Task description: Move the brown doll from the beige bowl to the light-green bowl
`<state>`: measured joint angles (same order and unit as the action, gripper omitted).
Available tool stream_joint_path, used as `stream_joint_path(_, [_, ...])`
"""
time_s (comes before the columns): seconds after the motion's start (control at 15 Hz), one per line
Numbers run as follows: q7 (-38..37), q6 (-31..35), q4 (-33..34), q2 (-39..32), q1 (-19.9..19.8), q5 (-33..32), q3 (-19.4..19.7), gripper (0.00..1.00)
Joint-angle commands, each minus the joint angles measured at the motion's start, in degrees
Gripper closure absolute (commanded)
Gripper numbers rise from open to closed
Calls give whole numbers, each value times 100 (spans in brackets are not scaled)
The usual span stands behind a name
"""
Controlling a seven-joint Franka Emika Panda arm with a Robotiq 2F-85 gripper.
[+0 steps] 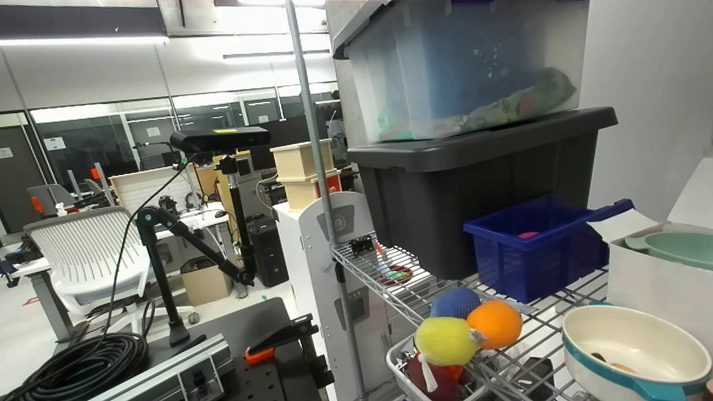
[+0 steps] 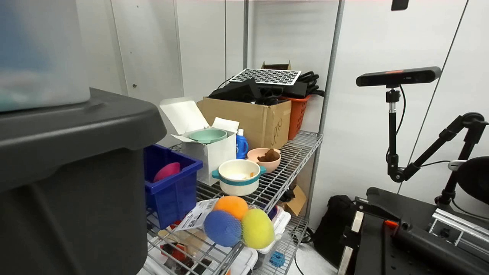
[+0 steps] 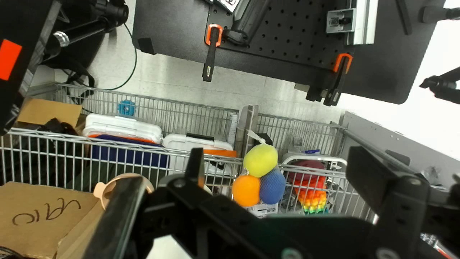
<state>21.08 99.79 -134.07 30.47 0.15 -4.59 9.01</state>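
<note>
The doll (image 2: 269, 156) lies in the beige bowl (image 2: 267, 167), which to my eye is rather pinkish, and it is not yet grasped. In the wrist view the gripper (image 3: 276, 162) has its fingers (image 3: 370, 176) spread wide, with nothing held; the gap between them looks toward the balls (image 3: 259, 163) and not toward the doll. In this same view the rim of the beige bowl shows at the lower left, outside the gap, past the finger on that side, and the doll itself cannot be seen there. So the coming move, as I judge, must first go sideways to that side, and only then down. In an exterior view the doll is a small lump with its higher end at the right, near the rim; its long axis I cannot tell, thus I would not decide now how to turn the fingers. The pot (image 2: 238, 188) stands just beside the beige bowl, while the green bowl (image 2: 208, 135) sits higher, in the top of the box (image 2: 221, 154), so the later carry should probably rise well
</note>
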Motion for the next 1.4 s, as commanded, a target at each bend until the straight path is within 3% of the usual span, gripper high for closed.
stream_joint_path(0.0, [14,-13,13,-7,-35,16,-30,0])
stream_joint_path(0.4, [-124,66,107,-266,-39,-10,-83,0])
stream_joint_path(0.73, [-213,503,214,-737,-28,-52,-179,0])
stream_joint_path(1.33, [-72,1291,858,-2165,-163,-69,-148,0])
